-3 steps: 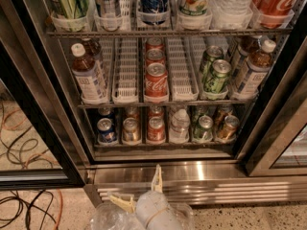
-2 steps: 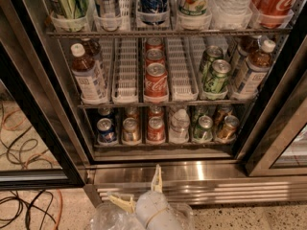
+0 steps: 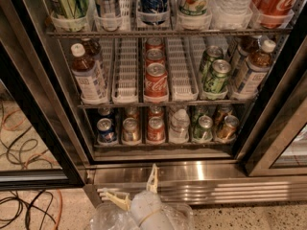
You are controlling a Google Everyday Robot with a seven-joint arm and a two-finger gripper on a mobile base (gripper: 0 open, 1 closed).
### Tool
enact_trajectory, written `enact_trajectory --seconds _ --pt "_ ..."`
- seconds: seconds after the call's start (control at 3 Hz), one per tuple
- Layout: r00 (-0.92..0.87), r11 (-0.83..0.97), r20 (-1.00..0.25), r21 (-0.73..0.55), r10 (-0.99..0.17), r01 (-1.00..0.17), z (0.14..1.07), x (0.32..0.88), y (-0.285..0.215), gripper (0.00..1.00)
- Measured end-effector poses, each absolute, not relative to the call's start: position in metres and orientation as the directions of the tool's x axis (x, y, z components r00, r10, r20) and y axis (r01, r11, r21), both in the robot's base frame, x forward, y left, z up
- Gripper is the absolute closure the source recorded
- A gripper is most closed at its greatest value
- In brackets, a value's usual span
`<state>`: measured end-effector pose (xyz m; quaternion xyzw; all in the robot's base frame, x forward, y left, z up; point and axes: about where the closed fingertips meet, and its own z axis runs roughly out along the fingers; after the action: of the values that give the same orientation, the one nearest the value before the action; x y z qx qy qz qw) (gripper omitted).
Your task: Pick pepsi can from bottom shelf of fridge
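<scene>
From my seat I see the gripper (image 3: 134, 188) low at the bottom edge of the camera view, in front of the ribbed steel base of the fridge (image 3: 201, 172) and well below the racks. Its two pale fingers (image 3: 152, 176) are spread apart with nothing between them, one pointing up toward the base and the other angled left. The pepsi can (image 3: 106, 131) stands upright at the far left of the bottom shelf (image 3: 163, 145), right at the front rail. Just beside it on its right sits a gold-brown can (image 3: 130, 130), then a red can (image 3: 156, 128). Something stands behind the pepsi can in the same lane, possibly another can, but it is too dim to tell. Dark cables (image 3: 24, 205) lie on the floor to the left.
</scene>
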<state>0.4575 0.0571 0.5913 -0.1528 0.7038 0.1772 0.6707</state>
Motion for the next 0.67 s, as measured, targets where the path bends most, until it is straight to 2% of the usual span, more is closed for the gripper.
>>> enact_trajectory --seconds 0.67 --pt "0.073 0.907 -0.987 0.104 0.146 -0.409 0.539 0.48 0.106 0.0"
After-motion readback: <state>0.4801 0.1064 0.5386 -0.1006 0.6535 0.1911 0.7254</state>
